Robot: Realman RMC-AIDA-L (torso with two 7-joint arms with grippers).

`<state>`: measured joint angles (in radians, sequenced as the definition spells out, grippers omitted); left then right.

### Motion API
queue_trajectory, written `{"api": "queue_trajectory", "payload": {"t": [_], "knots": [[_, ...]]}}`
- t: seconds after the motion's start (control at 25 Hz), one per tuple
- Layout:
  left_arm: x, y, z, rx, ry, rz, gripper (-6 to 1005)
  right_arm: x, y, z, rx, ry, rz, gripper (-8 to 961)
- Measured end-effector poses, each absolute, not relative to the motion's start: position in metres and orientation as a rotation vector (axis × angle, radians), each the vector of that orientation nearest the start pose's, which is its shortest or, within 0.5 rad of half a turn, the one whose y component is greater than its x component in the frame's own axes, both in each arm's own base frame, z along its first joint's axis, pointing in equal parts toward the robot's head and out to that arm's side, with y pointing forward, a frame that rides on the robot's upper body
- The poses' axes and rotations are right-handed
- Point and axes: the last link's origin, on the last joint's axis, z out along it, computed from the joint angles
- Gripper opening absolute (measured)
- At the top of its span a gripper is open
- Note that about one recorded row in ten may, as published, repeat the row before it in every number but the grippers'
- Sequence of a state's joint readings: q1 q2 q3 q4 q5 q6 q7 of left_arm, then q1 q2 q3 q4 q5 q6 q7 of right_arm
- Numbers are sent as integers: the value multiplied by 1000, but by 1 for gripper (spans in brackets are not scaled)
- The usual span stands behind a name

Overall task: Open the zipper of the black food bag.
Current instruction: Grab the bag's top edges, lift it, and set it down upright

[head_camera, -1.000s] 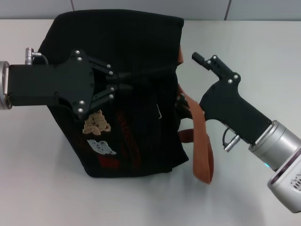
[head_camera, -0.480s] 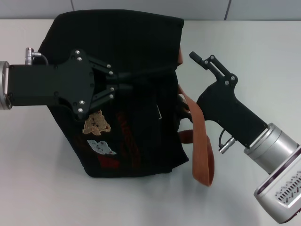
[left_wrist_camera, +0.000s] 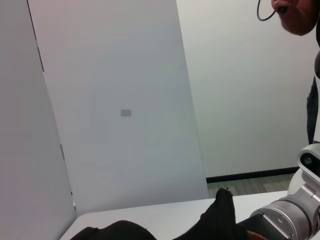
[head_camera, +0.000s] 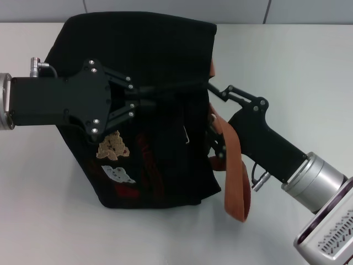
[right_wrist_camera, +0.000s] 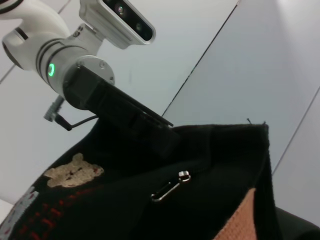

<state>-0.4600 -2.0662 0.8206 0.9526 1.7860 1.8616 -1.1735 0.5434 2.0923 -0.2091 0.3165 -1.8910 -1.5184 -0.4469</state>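
Note:
The black food bag [head_camera: 160, 49] stands mid-table, its bear patch [head_camera: 112, 146] facing me. My left gripper [head_camera: 144, 97] reaches in from the left and is shut on a fold of the bag's top fabric, pulling it taut. The zipper's silver pull tab [head_camera: 187, 135] lies on the dark cloth just right of centre; it also shows in the right wrist view as the pull tab [right_wrist_camera: 171, 187]. At the bag's right edge my right gripper [head_camera: 213, 118] is open, one finger [head_camera: 226, 91] touching the cloth and the other by the brown-orange strap [head_camera: 234, 165].
The white table [head_camera: 298, 61] extends to the right and in front of the bag. A loose strap handle hangs off the bag's right side under my right arm. A wall panel [left_wrist_camera: 115, 110] rises behind the table, and a person [left_wrist_camera: 300, 20] stands off to the right.
My right gripper has swung left and down, bringing its upper finger in to the bag's right edge. The left gripper and the bag have stayed put.

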Motion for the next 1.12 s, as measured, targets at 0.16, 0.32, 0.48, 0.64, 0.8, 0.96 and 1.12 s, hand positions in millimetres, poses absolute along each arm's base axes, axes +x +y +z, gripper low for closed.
{"api": "queue_trajectory", "payload": {"t": [0.16, 0.32, 0.48, 0.64, 0.8, 0.96, 1.12], "knots": [[-211, 305, 46, -2824, 153, -864, 104, 216, 260, -103, -2068, -445, 842, 284], [-212, 304, 46, -2825, 153, -864, 104, 215, 260, -104, -2073, -444, 841, 214], [-213, 303, 47, -2824, 148, -862, 104, 215, 260, -105, -2068, -447, 834, 144], [-214, 303, 47, -2822, 144, -862, 104, 215, 261, -105, -2068, -446, 825, 72], [-214, 303, 47, -2821, 144, -861, 104, 216, 261, -105, -2065, -443, 824, -2], [-215, 303, 47, -2816, 141, -859, 104, 216, 261, -104, -2064, -435, 824, 39], [-215, 304, 47, -2817, 142, -858, 104, 217, 263, -103, -2053, -418, 822, 81]]}}
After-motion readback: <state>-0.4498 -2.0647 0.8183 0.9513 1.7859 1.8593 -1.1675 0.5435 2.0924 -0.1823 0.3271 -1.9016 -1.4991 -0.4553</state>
